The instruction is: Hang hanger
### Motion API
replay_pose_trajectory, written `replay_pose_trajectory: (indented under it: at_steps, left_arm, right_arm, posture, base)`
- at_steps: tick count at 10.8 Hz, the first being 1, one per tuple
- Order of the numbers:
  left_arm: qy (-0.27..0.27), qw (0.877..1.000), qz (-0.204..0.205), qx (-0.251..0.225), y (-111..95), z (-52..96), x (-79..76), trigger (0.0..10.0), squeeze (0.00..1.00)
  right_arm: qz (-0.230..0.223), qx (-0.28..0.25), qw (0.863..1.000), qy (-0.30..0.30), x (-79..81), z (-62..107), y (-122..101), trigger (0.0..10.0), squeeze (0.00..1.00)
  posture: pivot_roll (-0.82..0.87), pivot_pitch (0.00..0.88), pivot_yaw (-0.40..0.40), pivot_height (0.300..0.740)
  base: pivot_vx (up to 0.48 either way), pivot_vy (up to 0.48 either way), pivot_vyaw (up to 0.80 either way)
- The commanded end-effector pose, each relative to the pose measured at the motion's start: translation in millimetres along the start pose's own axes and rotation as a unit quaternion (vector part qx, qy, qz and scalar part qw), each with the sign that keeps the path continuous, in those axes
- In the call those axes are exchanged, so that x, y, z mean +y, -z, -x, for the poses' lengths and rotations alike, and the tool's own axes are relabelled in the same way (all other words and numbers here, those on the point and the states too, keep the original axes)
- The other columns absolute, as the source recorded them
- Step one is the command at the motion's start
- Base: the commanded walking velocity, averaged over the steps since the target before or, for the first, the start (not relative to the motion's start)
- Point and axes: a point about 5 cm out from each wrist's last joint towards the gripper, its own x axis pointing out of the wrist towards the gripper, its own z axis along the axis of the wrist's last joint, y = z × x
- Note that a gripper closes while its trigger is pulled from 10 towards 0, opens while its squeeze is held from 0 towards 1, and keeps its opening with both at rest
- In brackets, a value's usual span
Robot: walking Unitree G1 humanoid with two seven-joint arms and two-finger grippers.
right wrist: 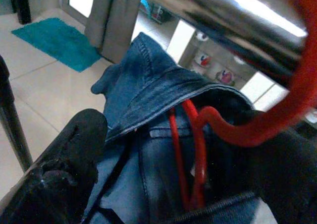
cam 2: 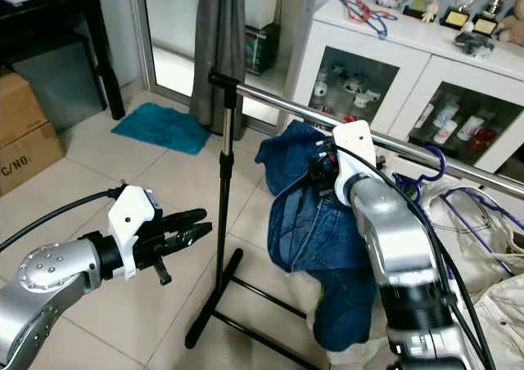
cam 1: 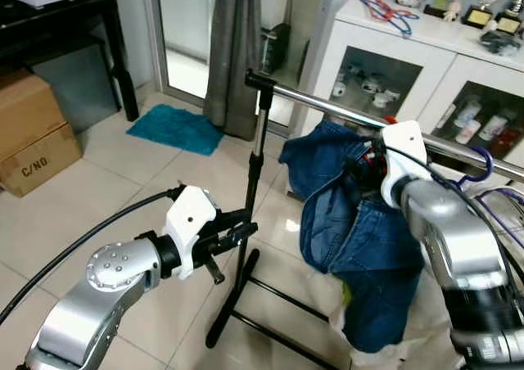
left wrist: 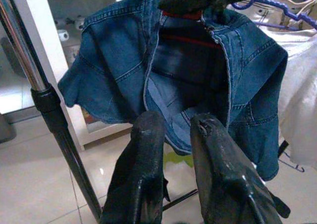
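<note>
A red hanger (right wrist: 198, 149) carries a blue denim garment (cam 1: 352, 223), and its hook curves over the chrome rail (cam 1: 327, 104) of a clothes rack. My right gripper (right wrist: 195, 135) is up at the rail with its fingers (right wrist: 74, 159) spread wide to either side of the hanger's neck, open. The denim hangs down in front of that arm. My left gripper (cam 1: 239, 229) hovers lower, just left of the rack's upright post (cam 1: 254, 165). It points toward the denim, open by a narrow gap and holding nothing.
The rack's black foot (cam 1: 237, 304) spreads across the tiles below my left gripper. Purple hangers (cam 1: 479, 169) sit further right on the rail over white cloth. A white glass-door cabinet (cam 1: 393, 67) stands behind. A grey curtain (cam 1: 233, 51), teal mat (cam 1: 176, 128) and cardboard box (cam 1: 33, 141) lie left.
</note>
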Motion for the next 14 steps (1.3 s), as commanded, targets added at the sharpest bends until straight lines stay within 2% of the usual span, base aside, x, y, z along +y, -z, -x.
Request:
replay_pose_trajectory:
  at_steps: [1,4,5,6,10,14]
  left_arm:
    - [0.007,1.000,-0.005,-0.001,0,-1.4,-2.6,10.0,0.00]
    - [0.008,1.000,-0.004,0.001,1,0.3,-3.4,10.0,0.00]
    - [0.009,1.000,-0.004,0.002,1,0.7,-3.4,10.0,0.00]
    - [0.010,1.000,-0.004,0.003,1,0.8,-3.4,10.0,0.00]
    - [0.016,1.000,-0.004,0.007,2,-0.2,-4.4,10.0,0.00]
    - [0.014,1.000,-0.004,0.007,2,1.0,-4.1,10.0,0.00]
  right_arm:
    - [0.000,0.000,1.000,0.010,-10.6,-2.8,0,10.0,0.00]
    - [-0.014,-0.003,1.000,-0.021,-12.5,-12.2,-3,10.0,0.00]
    - [-0.023,0.003,0.999,-0.029,-12.1,-13.2,-2,3.7,0.00]
    - [-0.032,0.013,0.999,-0.037,-12.3,-14.8,1,0.0,0.00]
    - [-0.079,0.042,0.994,-0.063,-15.8,-22.1,11,0.0,0.00]
    - [-0.084,0.036,0.993,-0.070,-18.3,-23.9,7,0.0,0.00]
  posture:
    - [0.10,0.000,-0.123,0.740]
    - [0.10,0.000,-0.126,0.740]
    - [0.10,0.000,-0.125,0.740]
    - [0.10,0.000,-0.121,0.740]
    - [0.10,0.000,-0.120,0.740]
    - [0.10,0.000,-0.122,0.740]
  base:
    - [0.000,0.000,0.00]
    - [0.000,0.000,0.00]
    - [0.000,0.000,0.00]
    - [0.000,0.000,0.00]
    - [0.000,0.000,0.00]
    - [0.000,0.000,0.00]
